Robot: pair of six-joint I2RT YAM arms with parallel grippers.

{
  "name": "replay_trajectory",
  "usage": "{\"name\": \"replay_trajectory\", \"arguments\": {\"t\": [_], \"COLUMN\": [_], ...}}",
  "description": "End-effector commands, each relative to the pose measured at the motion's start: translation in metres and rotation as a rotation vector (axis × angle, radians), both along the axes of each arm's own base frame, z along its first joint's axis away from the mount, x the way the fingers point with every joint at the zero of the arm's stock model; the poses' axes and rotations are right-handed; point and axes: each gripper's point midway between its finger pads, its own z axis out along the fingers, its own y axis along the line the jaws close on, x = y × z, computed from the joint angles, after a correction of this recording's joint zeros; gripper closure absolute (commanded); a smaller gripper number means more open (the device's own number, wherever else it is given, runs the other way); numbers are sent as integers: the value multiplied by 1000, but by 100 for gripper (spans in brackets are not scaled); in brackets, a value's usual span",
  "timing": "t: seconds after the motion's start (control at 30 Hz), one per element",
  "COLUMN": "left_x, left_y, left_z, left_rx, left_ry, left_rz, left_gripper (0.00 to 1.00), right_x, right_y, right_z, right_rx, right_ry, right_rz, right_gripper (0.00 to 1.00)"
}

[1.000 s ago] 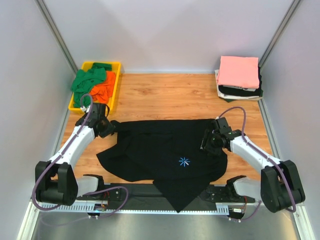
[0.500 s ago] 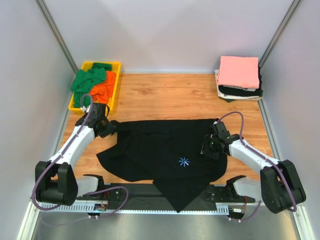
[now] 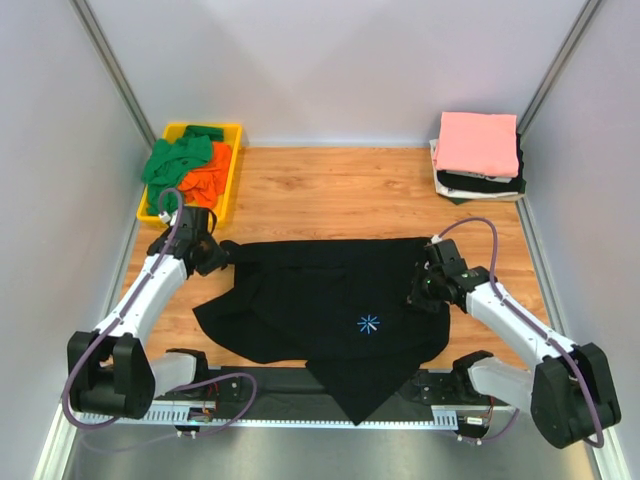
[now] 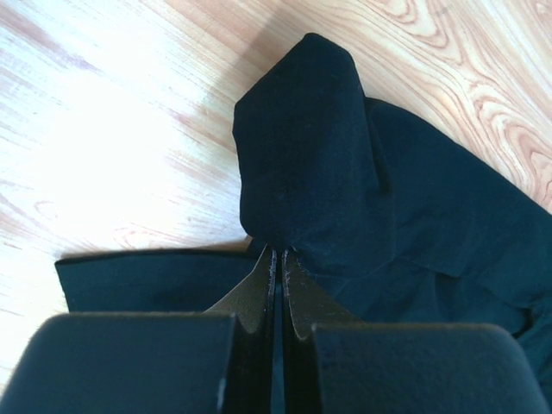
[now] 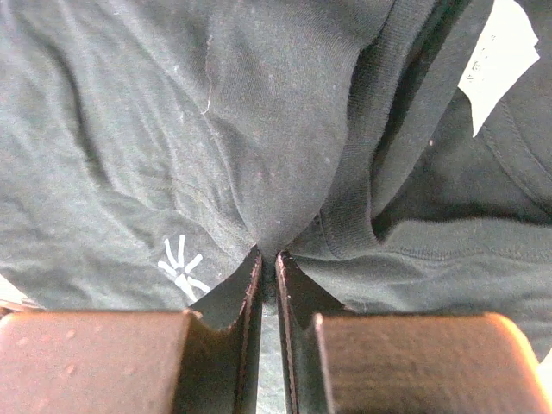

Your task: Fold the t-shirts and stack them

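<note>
A large black t-shirt [image 3: 320,300] with a small light-blue starburst print [image 3: 369,323] lies spread on the wooden table, its lower corner hanging over the near edge. My left gripper [image 3: 215,252] is shut on a bunched fold at the shirt's left end [image 4: 306,164]. My right gripper [image 3: 420,293] is shut on a pinch of the shirt's cloth [image 5: 285,172] near its right side, beside the collar and white label [image 5: 500,52]. Green [image 3: 178,160] and orange [image 3: 208,180] t-shirts lie crumpled in a yellow tray. A pink folded t-shirt [image 3: 478,142] tops a stack at the back right.
The yellow tray [image 3: 232,165] stands at the back left by the wall. The stack at the back right holds white and black folded shirts [image 3: 480,186] under the pink one. Bare wood [image 3: 330,190] lies between them. Grey walls close in three sides.
My right gripper has closed on the shirt's cloth. The left gripper has held its place on the cloth.
</note>
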Motion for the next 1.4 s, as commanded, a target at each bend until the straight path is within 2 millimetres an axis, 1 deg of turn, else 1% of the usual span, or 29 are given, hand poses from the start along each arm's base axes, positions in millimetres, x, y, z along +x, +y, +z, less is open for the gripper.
{"name": "replay_trajectory", "arguments": {"t": [0.0, 0.07, 0.1, 0.17, 0.33, 0.43, 0.47, 0.63, 0.67, 0.77, 0.8, 0.87, 0.9, 0.93, 0.97, 1.0, 1.03, 1.07, 1.1, 1.13, 1.17, 1.2, 1.23, 1.27, 1.3, 1.33, 1.37], "left_x": [2, 1, 1, -1, -3, -3, -3, -4, -4, -4, -3, -2, -1, 3, 1, 1, 2, 0, 3, -2, -6, -8, -13, -20, -25, -35, -44], "left_y": [0, -1, -1, -1, 0, 0, 0, 0, 0, -1, -2, -2, -1, -1, -1, -2, -2, -3, -4, -3, -3, -3, -1, 0, 2, 4, 7], "left_z": [17, 18, 18, 18, 17, 17, 16, 17, 17, 20, 23, 36, 42, 57, 68, 78, 98, 113, 139, 150, 167, 195, 208, 225, 240, 266, 282], "left_rx": [-9, -11, -11, -12, -10, -10, -9, -6, -6, -7, -8, -1, 6, 11, 11, 7, 7, 5, 0, 6, 6, 7, 19, 24, 36, 53, 66], "left_ry": [-43, -46, -46, -44, -41, -41, -38, -39, -39, -47, -51, -72, -85, -119, -139, -157, -191, -226, -282, -295, -338, -405, -430, -475, -510, -564, -606], "left_rz": [-10, -13, -13, -14, -14, -14, -16, -21, -23, -36, -42, -64, -66, -75, -80, -84, -91, -95, -100, -106, -113, -121, -132, -137, -140, -146, -144], "left_gripper": [100, 100, 100, 100, 100, 100, 100, 100, 100, 100, 100, 100, 100, 100, 100, 100, 100, 100, 100, 100, 100, 100, 100, 100, 100, 100, 100], "right_x": [2, 1, -1, -2, -4, -3, -3, -3, -3, -1, 0, 2, 15, 20, 20, 34, 37, 38, 41, 45, 41, 41, 37, 29, 26, 17, 5], "right_y": [1, 2, 2, 2, 1, 3, 3, 5, 6, 7, 6, 4, 3, 2, -2, 1, -1, -4, -7, -8, -13, -16, -20, -25, -34, -40, -47], "right_z": [17, 19, 18, 18, 18, 15, 13, 5, 4, 7, 9, 21, 39, 54, 66, 101, 121, 140, 158, 202, 219, 237, 282, 296, 318, 337, 369], "right_rx": [2, 11, 13, 16, 19, 21, 21, 27, 29, 32, 27, 21, 10, 0, -15, -1, -2, -6, -13, 11, -2, -7, 10, -6, -32, -32, -31], "right_ry": [-35, -35, -34, -31, -38, -37, -35, -14, -15, -28, -36, -61, -113, -155, -169, -260, -318, -353, -403, -511, -548, -598, -712, -749, -810, -868, -952], "right_rz": [13, 21, 26, 29, 25, 30, 32, 37, 39, 47, 46, 47, 36, 39, 38, 36, 42, 35, 26, 20, 24, 28, 22, 43, 18, 17, 10], "right_gripper": [89, 84, 80, 77, 76, 82, 86, 87, 91, 100, 100, 100, 100, 100, 100, 100, 100, 100, 100, 100, 100, 100, 100, 100, 100, 100, 100]}}
